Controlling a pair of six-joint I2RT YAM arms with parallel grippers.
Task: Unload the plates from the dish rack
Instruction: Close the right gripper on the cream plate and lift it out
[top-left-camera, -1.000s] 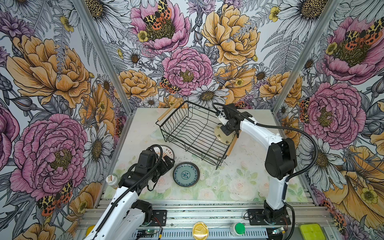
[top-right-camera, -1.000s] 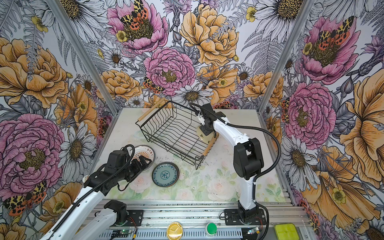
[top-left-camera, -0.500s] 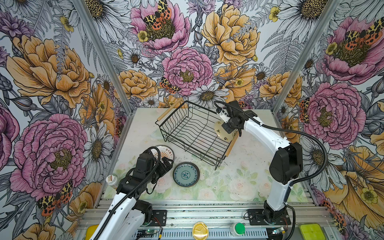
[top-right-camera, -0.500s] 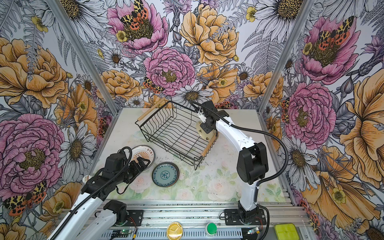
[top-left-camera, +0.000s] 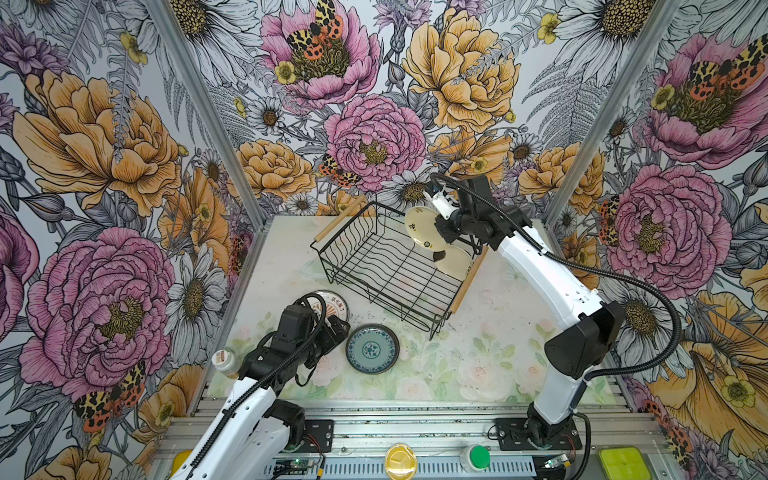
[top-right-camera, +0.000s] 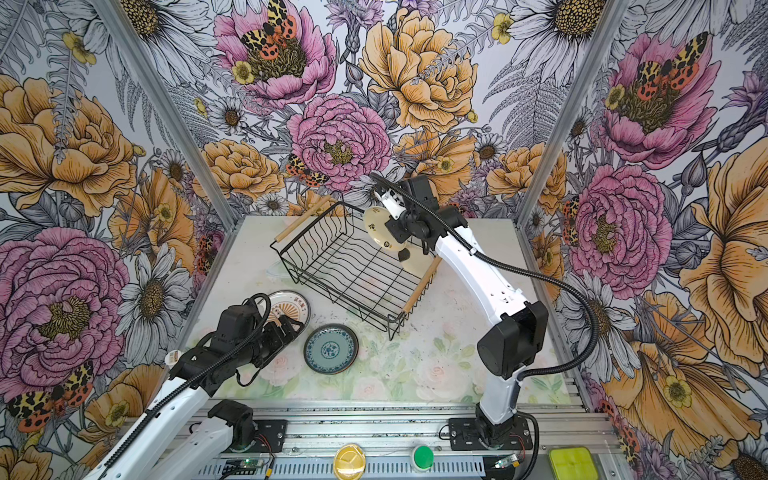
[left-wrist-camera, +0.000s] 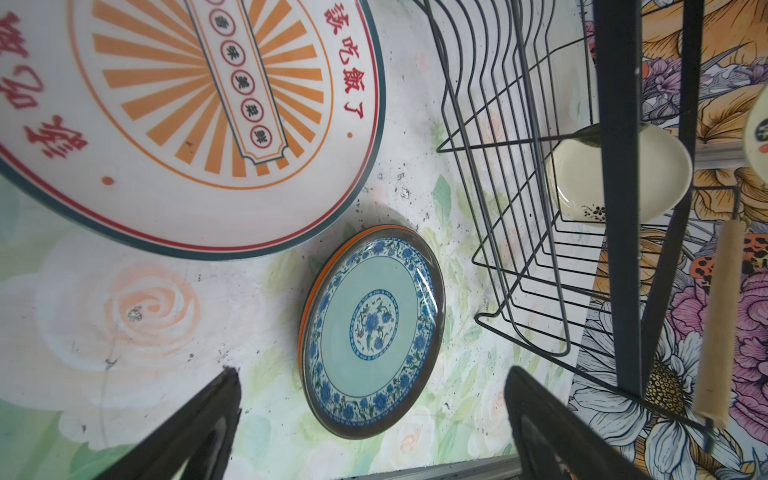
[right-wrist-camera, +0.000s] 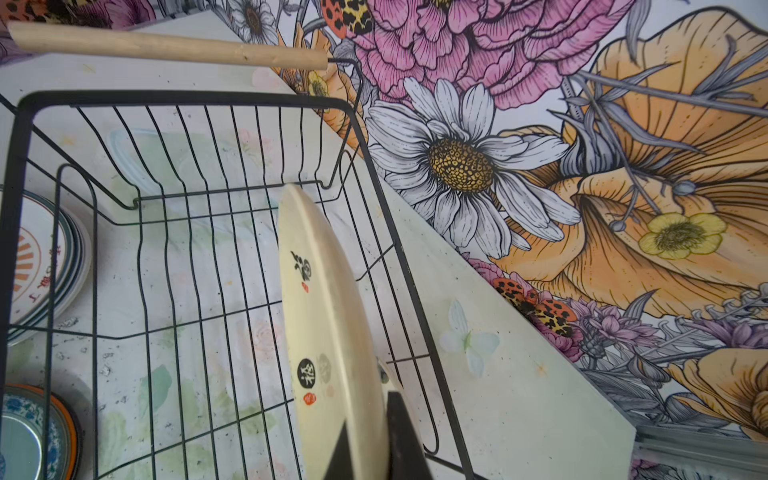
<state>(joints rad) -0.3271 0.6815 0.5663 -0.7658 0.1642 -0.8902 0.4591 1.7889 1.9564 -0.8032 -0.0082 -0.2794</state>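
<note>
Right gripper (top-left-camera: 441, 232): clamped on the rim of a cream plate (top-left-camera: 419, 226) with small black motifs. The plate is carried on edge, near vertical.
Where it hangs: upper centre-right in both top views, above the far right end of the dish rack (top-left-camera: 374, 266). It looks clear of the wires, though the wrist view shows its edge over the rack's inside.
Key relation: the unloaded plates lie toward the lower left from this gripper, so the carry goes across or around the rack.
Left in rack: a second cream plate (top-left-camera: 455, 262) leans at the right end, just beside the wooden handle (top-left-camera: 467, 280) and directly under the held one.
Set-down spots: a blue-patterned plate (top-left-camera: 372, 348) on top of an orange plate (left-wrist-camera: 328, 266), and a sunburst plate (top-left-camera: 332, 301) on a stack, both on the table (top-left-camera: 478, 353) at lower centre-left.
Left gripper (left-wrist-camera: 374, 376): fingers wide apart, holding nothing, poised just left of the blue-patterned plate and nearer both stacks.
In the way: the rack's near wall and handle, and the left arm parked over the stacks.
Risk (judgement): a tilt during the carry could clip the leaning plate.
</note>
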